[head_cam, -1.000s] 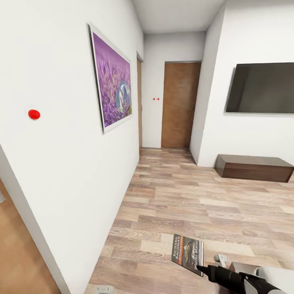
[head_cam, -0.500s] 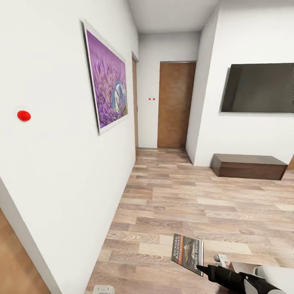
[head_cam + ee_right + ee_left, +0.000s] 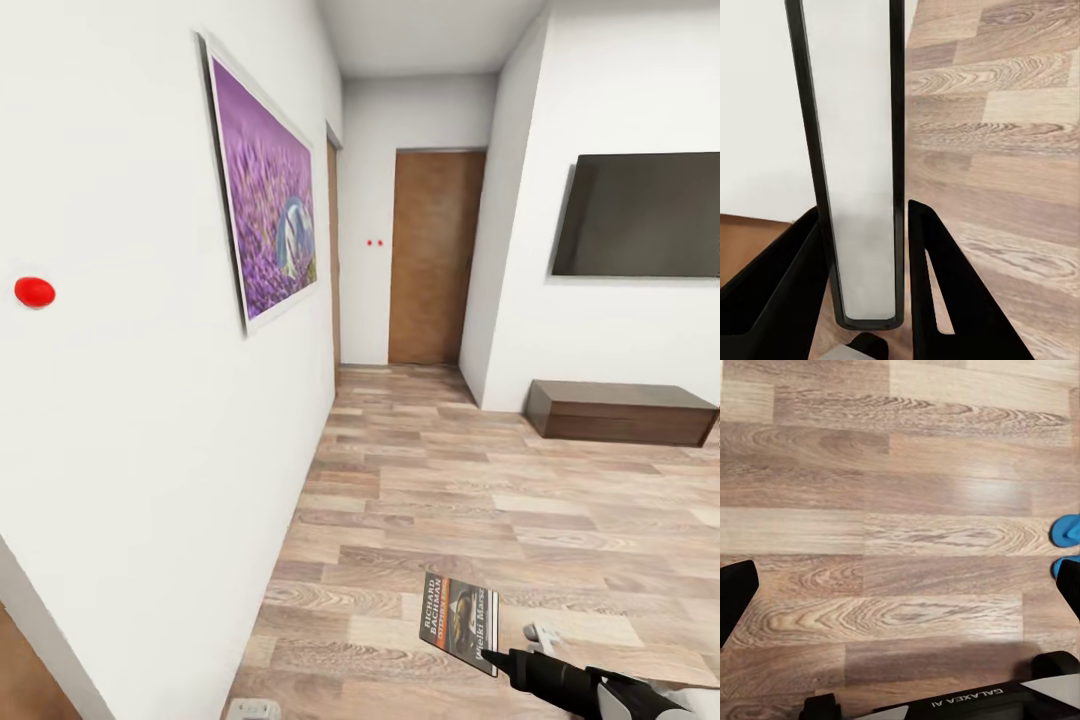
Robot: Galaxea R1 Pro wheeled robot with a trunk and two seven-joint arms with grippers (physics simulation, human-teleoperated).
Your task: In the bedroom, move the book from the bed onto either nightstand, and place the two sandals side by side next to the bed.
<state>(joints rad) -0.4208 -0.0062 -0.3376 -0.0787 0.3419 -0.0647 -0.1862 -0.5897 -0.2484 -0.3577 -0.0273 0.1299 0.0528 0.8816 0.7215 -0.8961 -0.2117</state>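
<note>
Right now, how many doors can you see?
2. One brown door faces the camera at the hallway's far end. A second door shows edge-on in the left wall, just past the purple picture. More may be hidden around the corner.

A wood-plank floor [image 3: 470,500] is running toward a brown door [image 3: 434,258], with a purple flower picture [image 3: 268,222] hanging on the white wall [image 3: 130,420] left of that door and a dark screen [image 3: 640,215] hanging right of it above a low brown cabinet [image 3: 620,411].
</note>
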